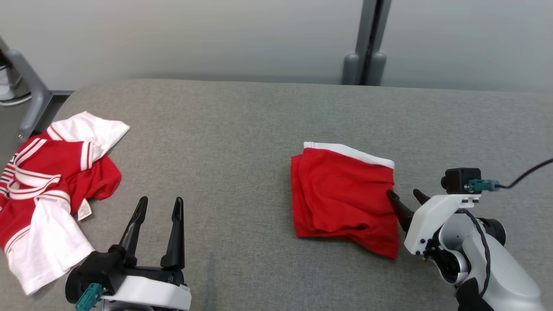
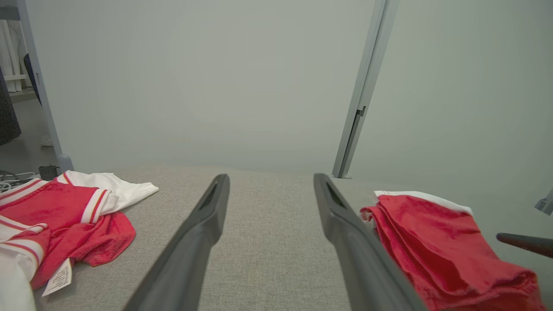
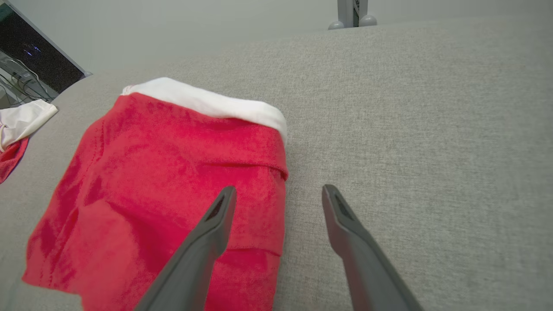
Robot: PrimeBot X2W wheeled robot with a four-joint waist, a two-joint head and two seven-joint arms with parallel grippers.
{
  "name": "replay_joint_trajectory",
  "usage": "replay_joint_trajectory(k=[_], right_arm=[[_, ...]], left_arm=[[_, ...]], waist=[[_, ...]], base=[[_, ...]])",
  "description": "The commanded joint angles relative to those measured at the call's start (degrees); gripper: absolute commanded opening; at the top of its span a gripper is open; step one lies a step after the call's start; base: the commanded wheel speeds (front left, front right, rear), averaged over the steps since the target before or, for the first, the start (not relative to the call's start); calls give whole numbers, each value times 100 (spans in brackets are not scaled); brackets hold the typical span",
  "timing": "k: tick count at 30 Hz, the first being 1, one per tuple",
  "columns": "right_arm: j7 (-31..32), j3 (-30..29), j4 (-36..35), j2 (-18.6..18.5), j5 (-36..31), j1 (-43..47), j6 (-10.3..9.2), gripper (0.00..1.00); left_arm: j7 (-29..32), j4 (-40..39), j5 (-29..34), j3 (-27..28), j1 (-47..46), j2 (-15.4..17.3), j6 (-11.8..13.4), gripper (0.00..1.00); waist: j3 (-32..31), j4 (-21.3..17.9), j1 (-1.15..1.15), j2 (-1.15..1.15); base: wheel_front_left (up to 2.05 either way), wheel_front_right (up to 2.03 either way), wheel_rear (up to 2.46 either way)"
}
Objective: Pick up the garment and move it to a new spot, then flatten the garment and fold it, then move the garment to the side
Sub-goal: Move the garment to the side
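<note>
The garment [image 1: 341, 194] is a red cloth with a white band along its far edge, folded into a rough square right of the middle of the grey table [image 1: 242, 125]. It also appears in the left wrist view [image 2: 440, 242] and the right wrist view [image 3: 173, 185]. My right gripper [image 1: 406, 196] is open at the garment's right edge, one finger over the red cloth and the other over bare table [image 3: 279, 190]. My left gripper [image 1: 160, 205] stands open at the lower left, well apart from it, nothing between its fingers [image 2: 271, 179].
A second red-and-white striped garment [image 1: 52, 185] lies crumpled at the table's left edge, with a white label showing. A grey post [image 1: 367, 43] rises behind the table's far edge. A metal frame leg [image 1: 30, 95] stands off the far left corner.
</note>
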Motion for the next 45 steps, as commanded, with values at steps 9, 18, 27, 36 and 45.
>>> replay_joint_trajectory(k=[9, 18, 27, 36, 45], right_arm=[[945, -243, 1133, 195, 258, -375, 2, 100], [679, -37, 1058, 214, 554, -388, 1, 0], [-9, 78, 987, 39, 635, -465, 1, 0], [-348, 323, 804, -181, 699, -453, 1, 0], [-422, 506, 640, -295, 903, -407, 1, 0]], left_arm=[[-1, 32, -122, -66, -193, 17, -10, 100], [-1, 59, -126, -38, -215, 15, -8, 100], [-1, 35, -26, -69, -134, 14, -46, 100], [-1, 28, -24, -371, -254, 16, -137, 100], [-1, 76, 42, -614, -387, 17, -138, 100]], waist=[[203, 368, 0, 0], [197, 437, 0, 0], [31, 140, 0, 0], [-15, -729, 0, 0], [55, -1703, 0, 0]], base=[[0, 0, 0], [0, 0, 0], [0, 0, 0], [0, 0, 0], [0, 0, 0]])
